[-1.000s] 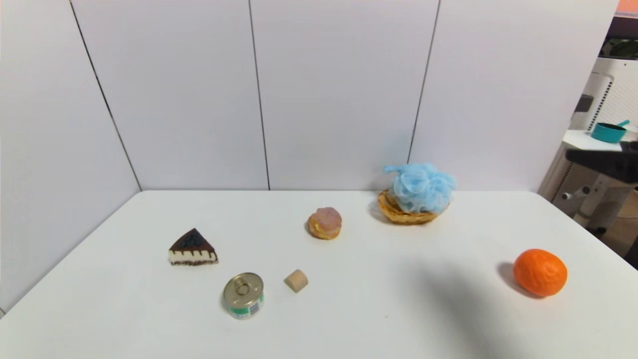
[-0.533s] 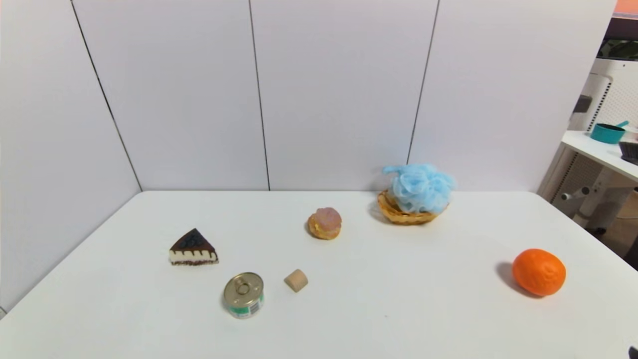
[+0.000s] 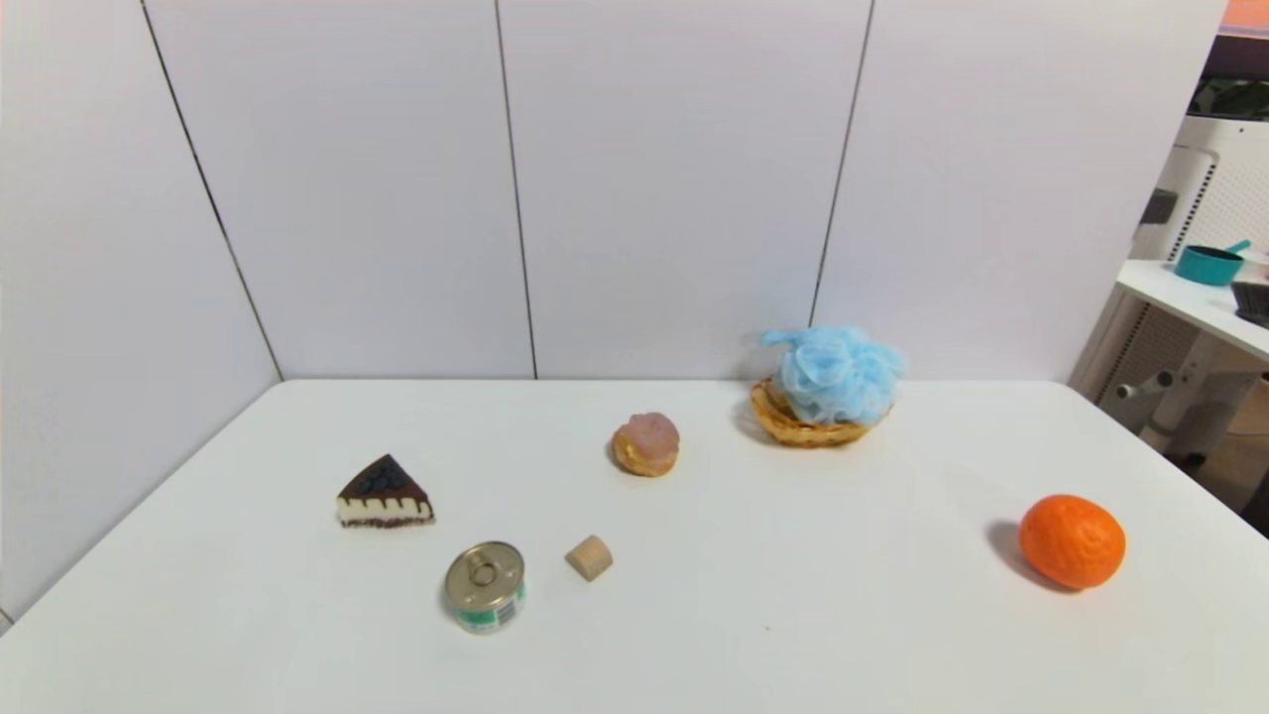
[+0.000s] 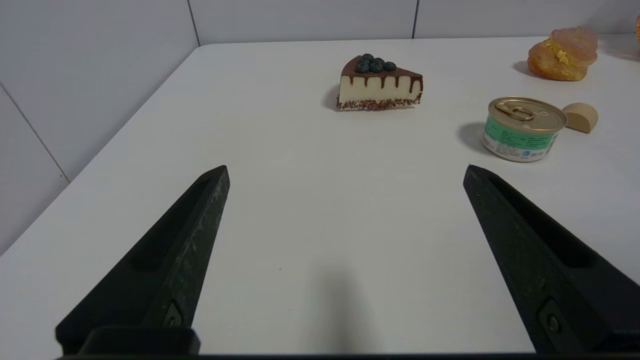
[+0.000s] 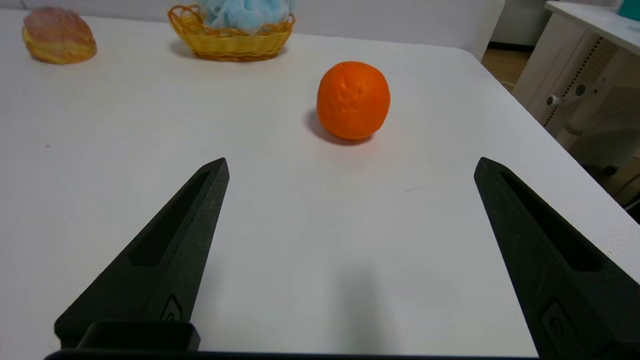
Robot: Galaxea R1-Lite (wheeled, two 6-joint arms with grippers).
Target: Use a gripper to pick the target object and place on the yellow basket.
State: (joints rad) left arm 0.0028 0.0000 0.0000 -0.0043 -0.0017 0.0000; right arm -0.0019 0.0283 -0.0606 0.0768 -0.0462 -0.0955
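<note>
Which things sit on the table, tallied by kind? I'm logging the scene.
Food items: 4 (cake slice, pastry, can, orange)
Pouf: 1
Basket: 1
Wooden block: 1
Total: 7

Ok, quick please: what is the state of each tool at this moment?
Left tool: open, holding nothing, above bare table.
Right tool: open, holding nothing, short of the orange.
</note>
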